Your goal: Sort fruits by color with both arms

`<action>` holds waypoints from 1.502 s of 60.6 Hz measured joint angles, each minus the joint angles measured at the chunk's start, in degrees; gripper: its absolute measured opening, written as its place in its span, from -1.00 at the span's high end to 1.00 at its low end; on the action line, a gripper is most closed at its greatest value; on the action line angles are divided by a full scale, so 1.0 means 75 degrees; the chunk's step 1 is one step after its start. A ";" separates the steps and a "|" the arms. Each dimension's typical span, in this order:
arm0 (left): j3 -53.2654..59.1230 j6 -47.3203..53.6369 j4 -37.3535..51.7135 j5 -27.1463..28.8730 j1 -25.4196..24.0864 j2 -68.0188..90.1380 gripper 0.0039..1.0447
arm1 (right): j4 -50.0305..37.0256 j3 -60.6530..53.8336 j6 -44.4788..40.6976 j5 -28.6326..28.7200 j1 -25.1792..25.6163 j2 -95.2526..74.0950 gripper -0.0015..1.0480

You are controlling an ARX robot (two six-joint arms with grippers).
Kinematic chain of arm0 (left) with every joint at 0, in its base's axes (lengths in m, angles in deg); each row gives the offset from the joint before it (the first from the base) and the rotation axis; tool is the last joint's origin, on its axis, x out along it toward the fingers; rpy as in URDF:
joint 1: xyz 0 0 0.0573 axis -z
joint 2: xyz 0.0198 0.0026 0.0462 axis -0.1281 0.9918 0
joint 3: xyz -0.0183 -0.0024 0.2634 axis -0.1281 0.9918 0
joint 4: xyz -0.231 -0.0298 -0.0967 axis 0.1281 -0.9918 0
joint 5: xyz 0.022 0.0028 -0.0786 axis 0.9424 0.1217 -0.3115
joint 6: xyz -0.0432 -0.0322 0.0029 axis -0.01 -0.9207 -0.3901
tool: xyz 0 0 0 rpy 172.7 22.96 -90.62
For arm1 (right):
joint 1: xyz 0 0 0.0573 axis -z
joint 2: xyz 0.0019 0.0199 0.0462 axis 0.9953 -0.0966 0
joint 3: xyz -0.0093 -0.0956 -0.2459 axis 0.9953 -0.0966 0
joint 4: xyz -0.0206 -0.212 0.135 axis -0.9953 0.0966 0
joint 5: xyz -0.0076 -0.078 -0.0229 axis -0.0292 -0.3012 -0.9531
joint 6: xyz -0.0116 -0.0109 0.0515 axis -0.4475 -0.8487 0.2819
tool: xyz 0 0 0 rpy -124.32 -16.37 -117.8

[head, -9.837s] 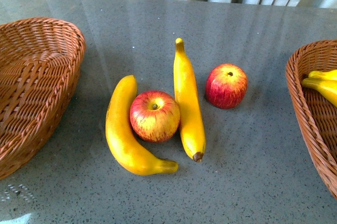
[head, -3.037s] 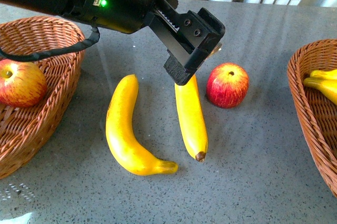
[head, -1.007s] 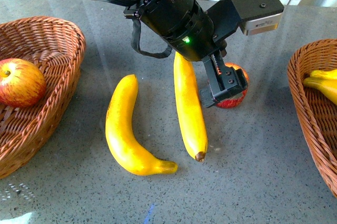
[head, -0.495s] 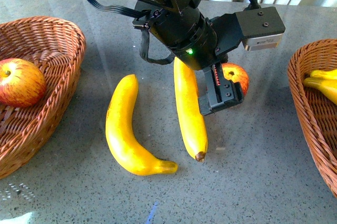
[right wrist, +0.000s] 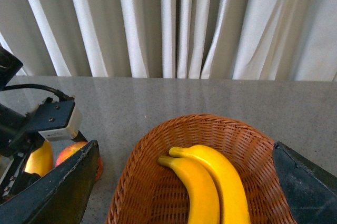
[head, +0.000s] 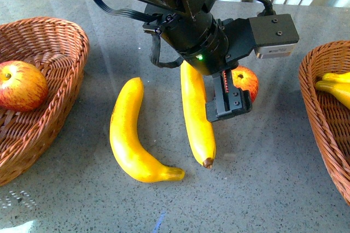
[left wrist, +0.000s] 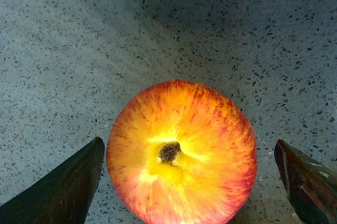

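Bright daylight through the curtains [right wrist: 174, 24] streaks the tabletop [head: 273, 178] with glare; focus sharp.

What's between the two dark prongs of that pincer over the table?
An apple, stem up, in the left wrist view; the left pincer stands open, not closed on it, with grey tabletop around it.

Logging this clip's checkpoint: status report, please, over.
Left gripper open, straddling apple on table. Right gripper open, basket with two bananas ahead. Straight banana close beside left gripper; contact unclear.
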 joint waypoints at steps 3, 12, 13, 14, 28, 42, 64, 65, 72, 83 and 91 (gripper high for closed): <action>0.0000 0.0023 0.0003 0.0029 0.0009 0.0026 -0.83 | 0.0000 0.0000 0.0000 0.0000 0.0000 0.0000 -0.82; 0.0000 0.0087 0.0003 0.0064 0.0023 0.0052 -0.83 | 0.0000 0.0000 0.0000 0.0000 0.0000 0.0000 -0.82; -0.0003 0.0090 0.0003 0.0067 0.0023 0.0052 -0.83 | 0.0000 0.0000 0.0000 0.0000 0.0000 0.0000 -0.82; -0.0006 0.0093 0.0003 0.0070 0.0026 0.0052 -0.83 | 0.0000 0.0000 0.0000 0.0000 0.0000 0.0000 -0.82; -0.0047 0.0117 0.0000 0.0093 0.0029 0.0052 -0.63 | 0.0000 0.0000 0.0000 0.0000 0.0000 0.0000 -0.82; -0.0076 0.0111 0.0003 0.0087 0.0029 0.0052 -0.26 | 0.0000 0.0000 0.0000 0.0000 0.0000 0.0000 -0.82; 0.0038 0.0079 0.0195 0.0096 0.0029 -0.0023 -0.25 | 0.0000 0.0000 0.0000 0.0000 0.0000 0.0000 -0.82; 0.0055 0.0070 0.0213 0.0099 0.0029 -0.0035 -0.25 | 0.0000 0.0000 0.0000 0.0000 0.0000 0.0000 -0.82; 0.0265 0.0017 0.0373 0.0099 0.0029 -0.0294 -0.24 | 0.0000 0.0000 0.0000 0.0000 0.0000 0.0000 -0.82; 0.0603 0.0032 0.0530 0.0105 -0.0003 -0.0950 -0.24 | 0.0000 0.0000 0.0000 0.0000 0.0000 0.0000 -0.82; 0.0848 0.0020 0.0679 0.0079 -0.0122 -0.1396 -0.24 | 0.0000 0.0000 0.0000 0.0000 0.0000 0.0000 -0.82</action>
